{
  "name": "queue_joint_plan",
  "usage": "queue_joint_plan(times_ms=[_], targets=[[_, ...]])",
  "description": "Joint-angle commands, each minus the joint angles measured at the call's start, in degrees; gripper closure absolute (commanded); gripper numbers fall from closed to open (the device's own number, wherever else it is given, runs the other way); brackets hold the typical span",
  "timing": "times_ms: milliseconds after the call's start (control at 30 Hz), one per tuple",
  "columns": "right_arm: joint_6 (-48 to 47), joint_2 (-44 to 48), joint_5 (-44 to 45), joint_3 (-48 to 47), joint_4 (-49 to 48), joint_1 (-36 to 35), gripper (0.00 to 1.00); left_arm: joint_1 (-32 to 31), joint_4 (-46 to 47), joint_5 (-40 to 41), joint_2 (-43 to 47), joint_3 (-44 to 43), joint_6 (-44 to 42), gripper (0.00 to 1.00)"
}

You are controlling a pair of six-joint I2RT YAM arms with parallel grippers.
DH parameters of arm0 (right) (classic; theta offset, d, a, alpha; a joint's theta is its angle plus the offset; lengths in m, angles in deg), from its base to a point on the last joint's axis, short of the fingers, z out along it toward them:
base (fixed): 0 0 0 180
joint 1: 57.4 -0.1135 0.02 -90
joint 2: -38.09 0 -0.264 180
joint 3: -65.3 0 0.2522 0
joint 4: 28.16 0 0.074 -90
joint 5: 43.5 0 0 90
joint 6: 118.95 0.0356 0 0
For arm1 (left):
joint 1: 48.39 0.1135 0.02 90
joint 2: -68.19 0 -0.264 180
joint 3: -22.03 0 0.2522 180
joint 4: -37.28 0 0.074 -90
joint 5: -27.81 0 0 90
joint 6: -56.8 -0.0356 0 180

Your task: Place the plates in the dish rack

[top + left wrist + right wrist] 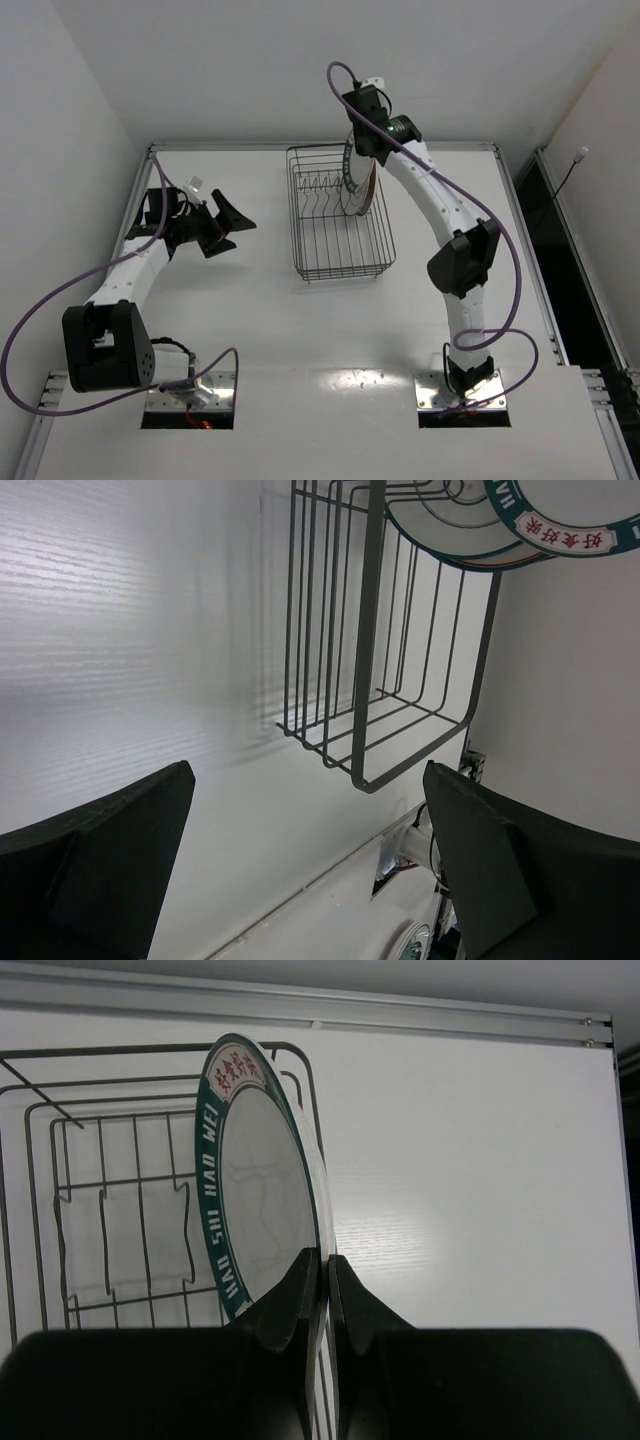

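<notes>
The black wire dish rack [340,272] stands at the table's middle back. My right gripper [362,160] is above its right side, shut on the rim of the plate with the lettered dark-teal rim [349,178]. The plate is held on edge, over the rack's right part. In the right wrist view the gripper [322,1260] pinches that plate [255,1190] above the rack [150,1052]. In the left wrist view the lettered plate [570,535] shows beside another round plate edge [440,530] over the rack [365,680]. My left gripper [228,225] is open and empty, left of the rack. The orange-centred plate shows in the rack, behind the lettered plate.
The table's raised back rail [400,1010] runs behind the rack. White walls close in on the left and back. A dark gap [570,250] lies past the table's right edge. The arm bases [190,395] sit at the near edge.
</notes>
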Motion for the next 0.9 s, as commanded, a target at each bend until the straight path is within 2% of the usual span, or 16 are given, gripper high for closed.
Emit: queue_joint_plan(times_ms=[0, 433, 733, 833, 867], targets=[[-0.8, 3.0, 2.8, -2.5, -3.2, -0.3, 1.00, 0.6, 0.5, -0.8, 0.1, -2.3, -0.7, 0.02], [-0.8, -3.5, 0.8, 0.2, -3.2, -2.5, 1.00, 1.8, -1.1, -1.4, 0.6, -2.3, -1.8, 0.02], [0.5, -6.8, 0.2, 0.2, 0.6, -4.7, 1.00, 3.5, -2.7, -1.9, 1.6, -2.3, -3.5, 0.02], [1.3, -4.6, -1.2, 0.2, 1.7, -4.7, 0.91, 4.0, -2.7, -2.5, 1.6, -1.7, -3.5, 0.02], [1.3, -3.9, -1.2, -0.3, 1.7, -4.7, 0.83, 4.0, -2.7, -2.5, 1.6, -1.7, -3.5, 0.02]])
